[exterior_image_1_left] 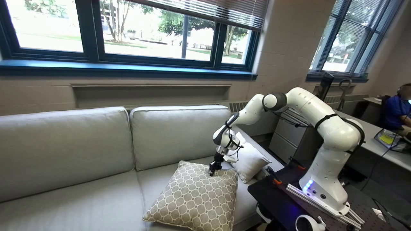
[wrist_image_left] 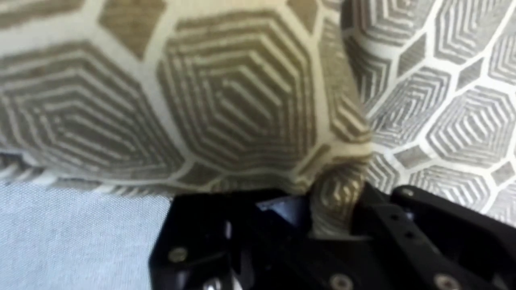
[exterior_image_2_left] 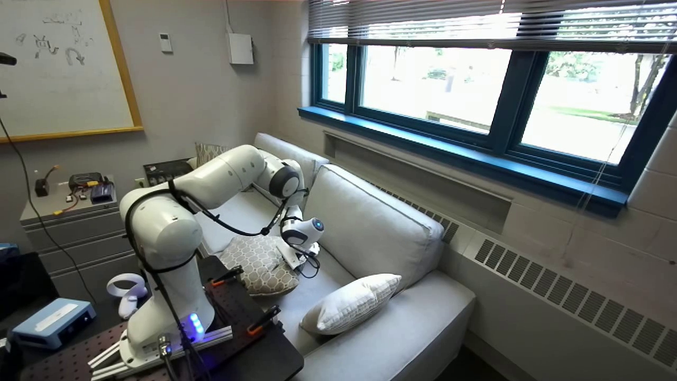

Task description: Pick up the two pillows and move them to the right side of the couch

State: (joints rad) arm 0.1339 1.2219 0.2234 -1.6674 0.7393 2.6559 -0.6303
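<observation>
The tan lattice cushion (exterior_image_1_left: 196, 199) lies on the seat of the pale couch (exterior_image_1_left: 74, 195), near its middle in an exterior view. It also shows in an exterior view (exterior_image_2_left: 256, 264) and fills most of the wrist view (wrist_image_left: 238, 96). My gripper (exterior_image_1_left: 212, 171) points down at the cushion's edge nearest the couch back. In the wrist view the gripper (wrist_image_left: 333, 205) is shut on a bunched fold of the cushion's cloth. The plain cream-white pillow (exterior_image_1_left: 252, 162) leans against the couch arm beside my wrist. It also shows in an exterior view (exterior_image_2_left: 351, 304).
The couch back cushions (exterior_image_1_left: 179, 134) rise behind the gripper. The couch arm (exterior_image_2_left: 391, 333) bounds one end of the seat. The black robot table (exterior_image_2_left: 275, 349), with orange-tipped clamps (exterior_image_2_left: 264, 320), stands close to the couch front. Another patterned cushion (exterior_image_2_left: 209, 152) shows at the far end.
</observation>
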